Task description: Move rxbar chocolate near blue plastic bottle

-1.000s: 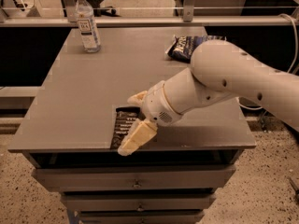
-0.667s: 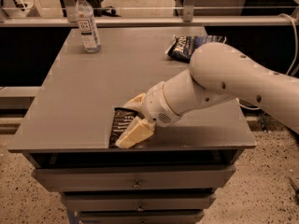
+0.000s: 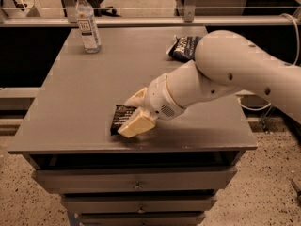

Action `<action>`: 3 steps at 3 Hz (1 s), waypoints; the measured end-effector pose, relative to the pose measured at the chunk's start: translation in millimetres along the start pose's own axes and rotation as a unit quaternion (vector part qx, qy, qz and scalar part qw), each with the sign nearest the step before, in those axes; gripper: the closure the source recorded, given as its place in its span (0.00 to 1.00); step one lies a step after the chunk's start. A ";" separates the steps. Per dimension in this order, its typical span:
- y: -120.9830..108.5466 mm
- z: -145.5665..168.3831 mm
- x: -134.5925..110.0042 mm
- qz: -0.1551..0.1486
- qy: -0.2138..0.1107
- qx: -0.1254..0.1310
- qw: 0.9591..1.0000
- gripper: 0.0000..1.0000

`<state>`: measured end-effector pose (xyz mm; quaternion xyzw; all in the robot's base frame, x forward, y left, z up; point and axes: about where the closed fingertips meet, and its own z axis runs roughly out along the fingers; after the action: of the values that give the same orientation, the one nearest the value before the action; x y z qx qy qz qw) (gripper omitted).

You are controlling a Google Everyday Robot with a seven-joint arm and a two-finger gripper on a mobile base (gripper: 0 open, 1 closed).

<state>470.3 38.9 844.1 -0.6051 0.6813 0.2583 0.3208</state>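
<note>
The rxbar chocolate [image 3: 118, 117], a flat black wrapper with white text, lies near the front edge of the grey table [image 3: 94, 88]. My gripper [image 3: 132, 113] is down on it. One cream finger is at the bar's far side and one at its near side, pressed in on it. The bar's right part is hidden by the fingers. The blue plastic bottle [image 3: 88, 25], clear with a white cap and label, stands upright at the table's far left corner, well away from the bar.
A crinkled blue snack bag [image 3: 184, 47] lies at the far right of the table, partly behind my white arm [image 3: 235, 74]. A metal rail [image 3: 141, 20] runs behind the table. Drawers [image 3: 136, 182] sit below the front edge.
The near finger has moved in toward the bar, narrowing the gap between the fingers. The bar has shifted slightly up and left. The bottle and the bag have not moved.
</note>
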 end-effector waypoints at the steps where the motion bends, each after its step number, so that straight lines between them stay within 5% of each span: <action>1: -6.5 -16.0 -15.4 -0.003 0.001 0.008 1.000 1.00; 3: -11.1 -14.0 -22.8 -0.014 -0.011 0.009 1.000 1.00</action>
<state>480.9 42.1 870.9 -0.6090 0.6714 0.2541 0.3374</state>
